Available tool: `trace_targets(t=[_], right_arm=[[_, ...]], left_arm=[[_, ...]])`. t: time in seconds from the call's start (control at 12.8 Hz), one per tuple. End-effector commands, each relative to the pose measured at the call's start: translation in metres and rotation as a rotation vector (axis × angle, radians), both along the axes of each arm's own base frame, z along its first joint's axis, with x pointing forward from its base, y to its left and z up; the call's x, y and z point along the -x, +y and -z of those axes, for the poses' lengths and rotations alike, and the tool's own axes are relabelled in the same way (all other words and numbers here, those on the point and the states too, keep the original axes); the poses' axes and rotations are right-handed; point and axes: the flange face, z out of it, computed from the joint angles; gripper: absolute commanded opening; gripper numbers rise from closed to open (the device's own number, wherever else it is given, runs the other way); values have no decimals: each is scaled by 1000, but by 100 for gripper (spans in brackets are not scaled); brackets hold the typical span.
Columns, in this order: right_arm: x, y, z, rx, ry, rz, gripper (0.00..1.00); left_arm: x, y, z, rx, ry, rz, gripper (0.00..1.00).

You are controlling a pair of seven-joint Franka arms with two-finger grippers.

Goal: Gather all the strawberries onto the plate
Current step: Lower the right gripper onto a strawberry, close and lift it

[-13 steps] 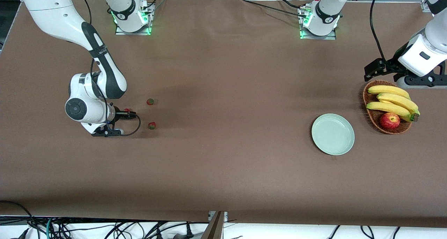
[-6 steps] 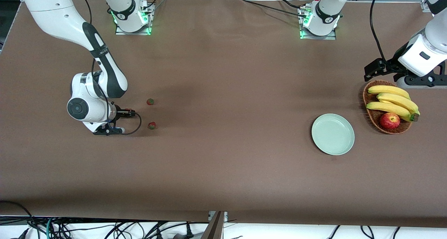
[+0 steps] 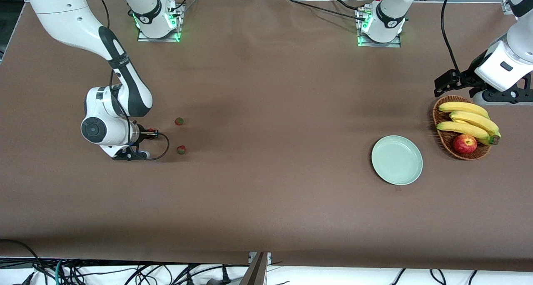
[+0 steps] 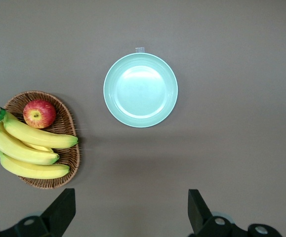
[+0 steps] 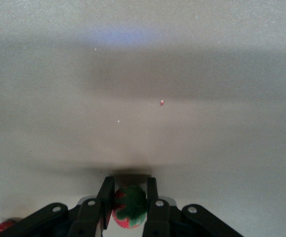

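1. While the pale green plate (image 3: 397,160) sits bare beside the wicker fruit basket (image 3: 445,141), two strawberries (image 3: 181,150) (image 3: 179,121) lie at the right arm's end.
2. Right gripper (image 3: 152,133) clamps the third strawberry (image 5: 129,207).
3. Left gripper (image 4: 133,210) waits above the basket, fingers apart.

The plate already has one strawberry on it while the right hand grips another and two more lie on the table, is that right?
Not quite. The plate holds nothing, as the left wrist view shows. The rest stands: the right hand is shut on one strawberry, and the two other strawberries lie on the table beside it. The left hand waits over the basket.
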Motion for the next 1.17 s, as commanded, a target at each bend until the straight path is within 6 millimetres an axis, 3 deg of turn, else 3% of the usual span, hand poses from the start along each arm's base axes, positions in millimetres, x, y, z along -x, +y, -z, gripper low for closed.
trace_targets(t=[0.0, 0.16, 0.31, 0.39, 0.62, 0.86, 1.09], right_arm=[[-1, 9, -21, -5, -3, -17, 0], [-11, 49, -53, -31, 17, -43, 0], [-18, 101, -85, -37, 5, 28, 0], [-15, 132, -89, -40, -1, 81, 0], [-1, 239, -92, -61, -24, 266, 0], [18, 369, -83, -80, -72, 478, 0], [40, 462, -66, -203, -137, 648, 0]], left_arm=[[6, -2, -7, 12, 1, -7, 100], [6, -2, -7, 12, 1, -7, 100], [6, -2, -7, 12, 1, -7, 100], [6, -2, -7, 12, 1, -7, 100], [6, -2, -7, 12, 1, -7, 100], [6, -2, -7, 12, 1, -7, 100], [6, -2, -8, 12, -1, -6, 100]])
